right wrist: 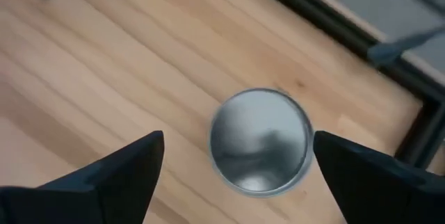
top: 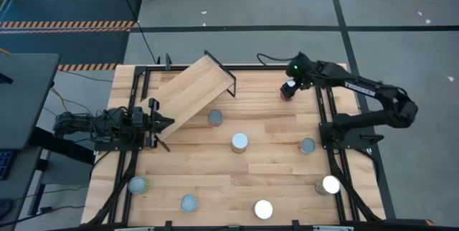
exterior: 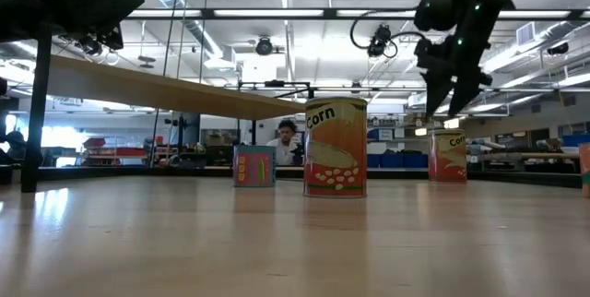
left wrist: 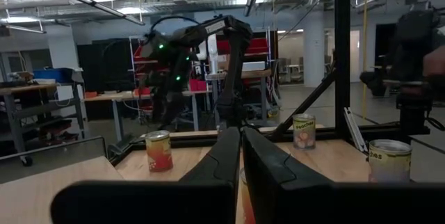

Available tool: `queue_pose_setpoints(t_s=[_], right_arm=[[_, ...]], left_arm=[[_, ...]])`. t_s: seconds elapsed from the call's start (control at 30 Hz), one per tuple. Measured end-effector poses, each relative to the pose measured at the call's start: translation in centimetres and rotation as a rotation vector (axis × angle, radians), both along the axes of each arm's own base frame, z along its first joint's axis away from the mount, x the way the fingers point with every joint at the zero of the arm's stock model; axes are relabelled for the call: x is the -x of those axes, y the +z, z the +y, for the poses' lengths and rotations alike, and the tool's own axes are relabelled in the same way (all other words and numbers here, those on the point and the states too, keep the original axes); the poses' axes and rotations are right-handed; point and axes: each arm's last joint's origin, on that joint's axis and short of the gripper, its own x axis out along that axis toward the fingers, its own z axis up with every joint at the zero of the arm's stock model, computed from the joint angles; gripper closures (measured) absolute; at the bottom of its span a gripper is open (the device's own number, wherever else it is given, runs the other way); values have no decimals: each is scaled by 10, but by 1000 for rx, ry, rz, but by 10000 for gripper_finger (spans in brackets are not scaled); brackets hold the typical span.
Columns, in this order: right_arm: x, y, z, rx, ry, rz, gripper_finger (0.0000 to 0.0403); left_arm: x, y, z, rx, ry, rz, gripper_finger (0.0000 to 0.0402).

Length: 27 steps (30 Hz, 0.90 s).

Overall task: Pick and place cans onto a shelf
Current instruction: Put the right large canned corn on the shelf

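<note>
Directly below my right end effector (right wrist: pixel 236 165) sits a can (right wrist: pixel 261 141), silver top up, on the counter (right wrist: pixel 83 64) near its far right corner. My fingers (right wrist: pixel 104 179) stand wide apart, one on each side of it and above its rim. My left end effector (top: pixel 163 123) waits with fingers together by the left edge, just beside the shelf (top: pixel 190 91). The shelf is turned at an angle and well apart from this can. Risks, as I judge them: a descent off centre could clip the rim and tip the can toward the black rail (right wrist: pixel 348 33); a can set too near the plank's edge might fall.
</note>
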Motion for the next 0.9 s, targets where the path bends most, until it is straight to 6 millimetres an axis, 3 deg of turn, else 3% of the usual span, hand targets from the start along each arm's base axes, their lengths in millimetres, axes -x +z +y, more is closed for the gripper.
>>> queue_pose_setpoints(t_s=[0.43, 0.9], right_arm=[[-5, -22, -20, -51, -70, 83, 4], [-14, -43, -21, -204, -80, 90, 36]], left_arm=[[0, 0, 0, -2, 1, 0, 377], [1, 4, 0, 89, -22, -46, 377]])
